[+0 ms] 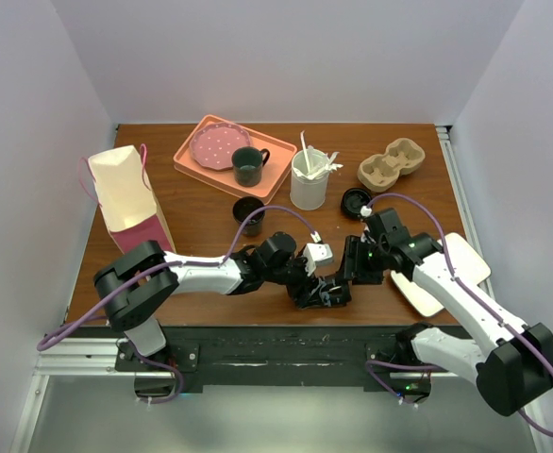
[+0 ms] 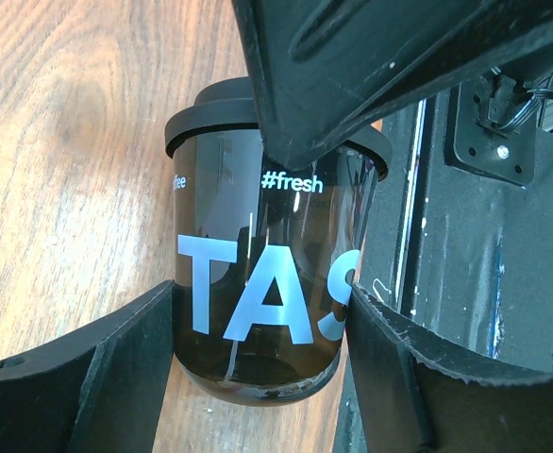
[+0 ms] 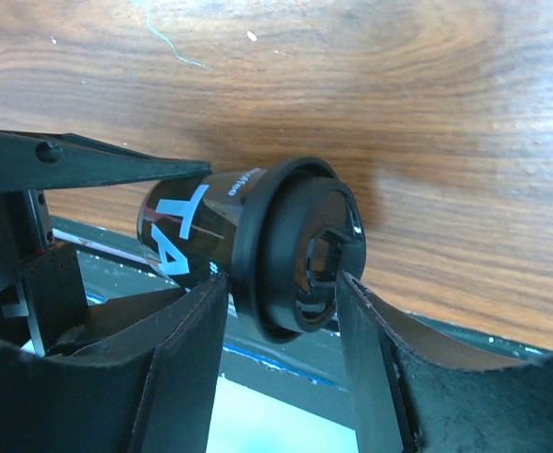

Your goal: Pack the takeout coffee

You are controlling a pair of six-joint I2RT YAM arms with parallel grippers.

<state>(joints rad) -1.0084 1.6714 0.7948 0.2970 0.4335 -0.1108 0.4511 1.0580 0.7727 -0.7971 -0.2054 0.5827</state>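
The left claw [image 2: 260, 300] is clasping the black lettered paper cup [image 2: 276, 236] across its body at the tabletop's [image 2: 59, 142] near edge. Its round black lid [image 3: 300, 250] is facing the right claw [image 3: 281, 283], whose grip I cannot tell

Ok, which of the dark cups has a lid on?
The white-lettered cup in the left gripper: its black lid is on. The plain cup and the mug on the tray stand open.

White arms [image 1: 201, 276] — black joints, purple cables [image 1: 69, 327].
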